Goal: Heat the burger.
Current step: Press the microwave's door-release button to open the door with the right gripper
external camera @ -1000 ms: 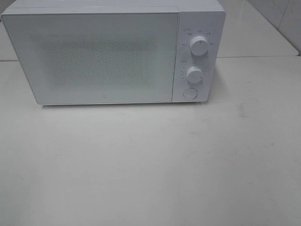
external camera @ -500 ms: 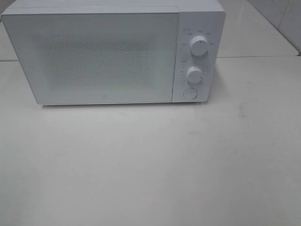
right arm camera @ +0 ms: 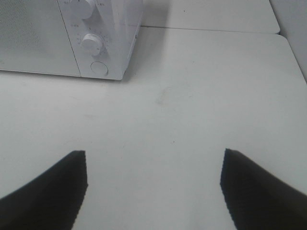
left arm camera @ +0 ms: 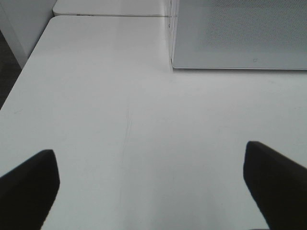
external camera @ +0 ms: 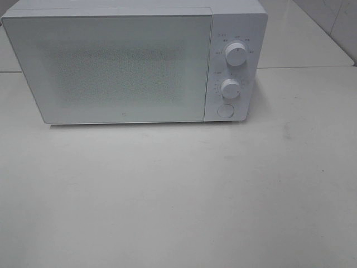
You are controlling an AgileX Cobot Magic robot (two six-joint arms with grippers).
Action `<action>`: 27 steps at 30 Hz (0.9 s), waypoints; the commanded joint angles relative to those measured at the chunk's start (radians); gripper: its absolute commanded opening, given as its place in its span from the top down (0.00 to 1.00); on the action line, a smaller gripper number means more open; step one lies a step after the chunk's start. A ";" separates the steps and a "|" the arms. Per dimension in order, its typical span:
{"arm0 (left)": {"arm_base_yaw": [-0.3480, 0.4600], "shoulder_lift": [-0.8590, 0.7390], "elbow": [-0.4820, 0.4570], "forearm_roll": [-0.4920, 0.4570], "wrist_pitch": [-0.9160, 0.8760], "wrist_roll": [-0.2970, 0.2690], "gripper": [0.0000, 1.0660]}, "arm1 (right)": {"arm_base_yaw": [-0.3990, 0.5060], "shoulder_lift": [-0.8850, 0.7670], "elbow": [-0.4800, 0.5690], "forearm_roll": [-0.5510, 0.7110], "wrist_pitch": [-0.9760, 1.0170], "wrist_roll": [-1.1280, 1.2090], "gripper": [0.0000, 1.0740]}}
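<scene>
burger: not in view, possibly inside shut microwave (external camera: 111,67) | handling: expect soft, stacked, squashable; grip low, gently | left gripper (left arm camera: 149,155): spread, empty | right gripper (right arm camera: 154,158): spread, empty

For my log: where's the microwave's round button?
In the high view, the round button sits low on the microwave's right-hand control panel, below the lower knob.

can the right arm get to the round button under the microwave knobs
Probably yes: the right gripper is open and empty, and only table surface shows between it and the round button on the microwave.
</scene>
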 commanded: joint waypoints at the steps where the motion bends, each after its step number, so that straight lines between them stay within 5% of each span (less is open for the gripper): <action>1: 0.000 -0.019 0.004 -0.007 -0.014 0.001 0.08 | -0.004 0.036 0.006 -0.002 -0.078 0.004 0.30; 27: 0.000 -0.019 0.004 -0.007 -0.014 0.001 0.08 | -0.004 0.588 0.068 -0.002 -0.825 0.009 0.30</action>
